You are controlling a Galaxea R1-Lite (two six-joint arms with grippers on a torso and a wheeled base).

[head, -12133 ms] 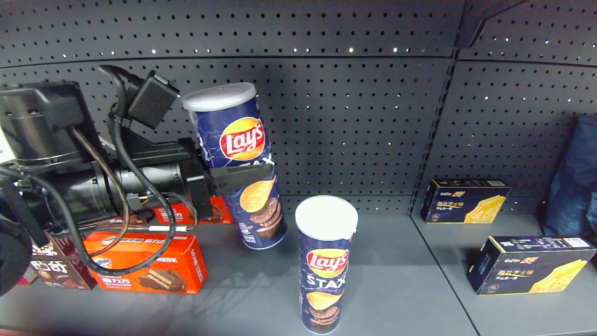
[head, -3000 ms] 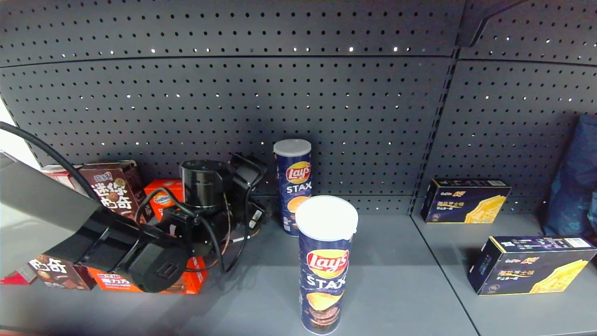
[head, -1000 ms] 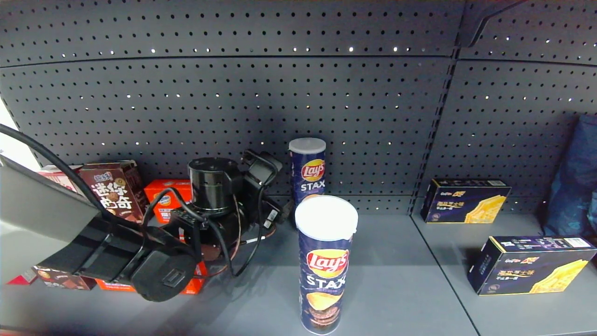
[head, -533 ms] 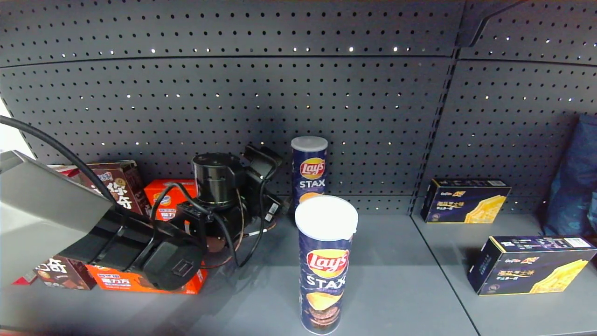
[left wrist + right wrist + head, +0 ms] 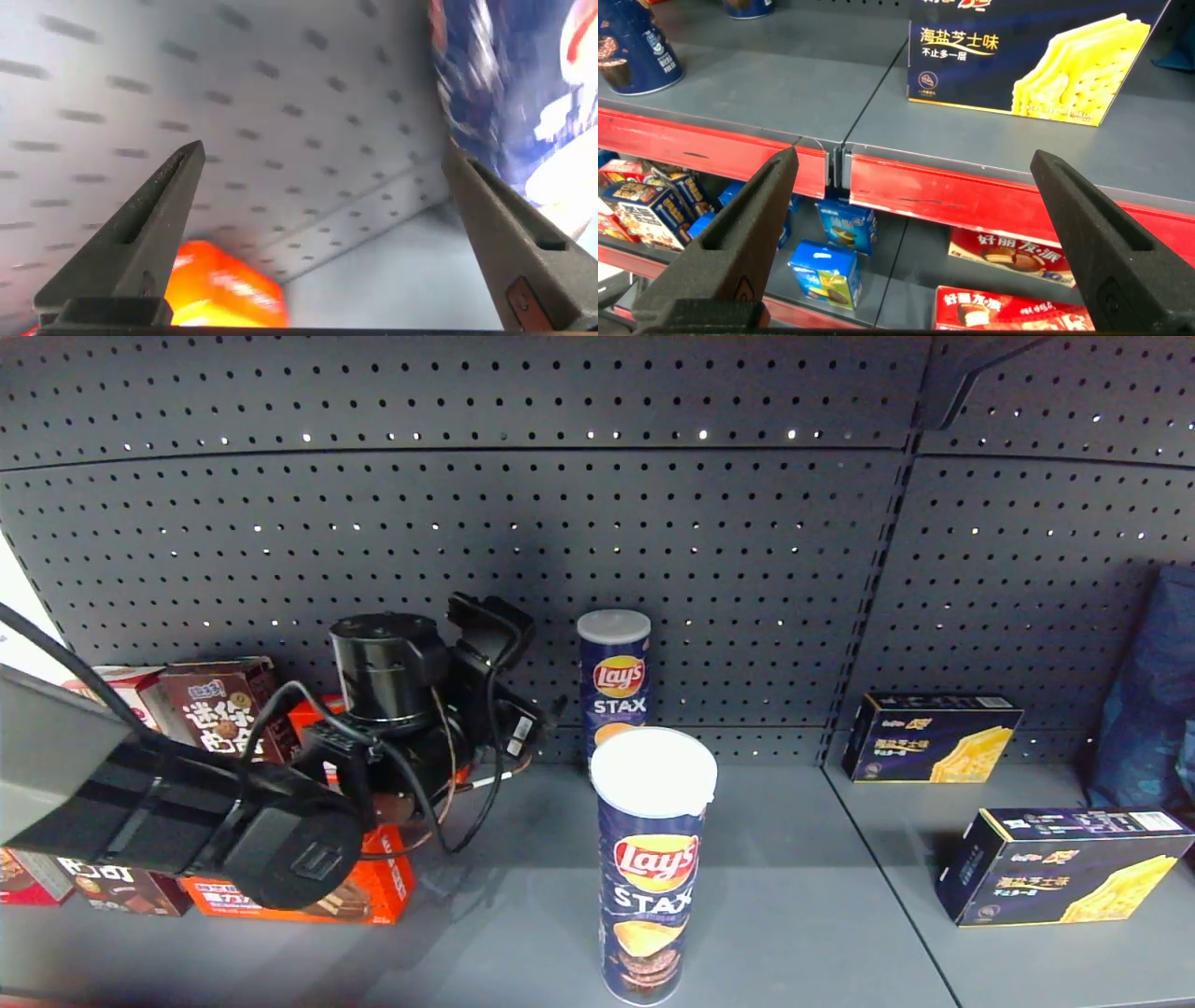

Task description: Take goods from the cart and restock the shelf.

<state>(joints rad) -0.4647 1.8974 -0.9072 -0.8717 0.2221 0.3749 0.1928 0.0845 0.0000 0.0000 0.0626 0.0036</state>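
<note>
Against the pegboard [image 5: 747,569], the rear can [image 5: 613,681] stands just beside the parted left fingers [image 5: 140,233].

Rear chip can [image 5: 613,672], at 12 o'clock of the front chip can [image 5: 651,877]: lower body hidden behind the front can's lid.

Left arm [image 5: 187,803] covers most of the orange box [image 5: 387,882] at 8 o'clock; other boxes behind it only partly seen.

Blue bag [image 5: 1153,691] cut by the frame at 3 o'clock.

Left wrist view: the rear can's side is blurred, print illegible.
</note>
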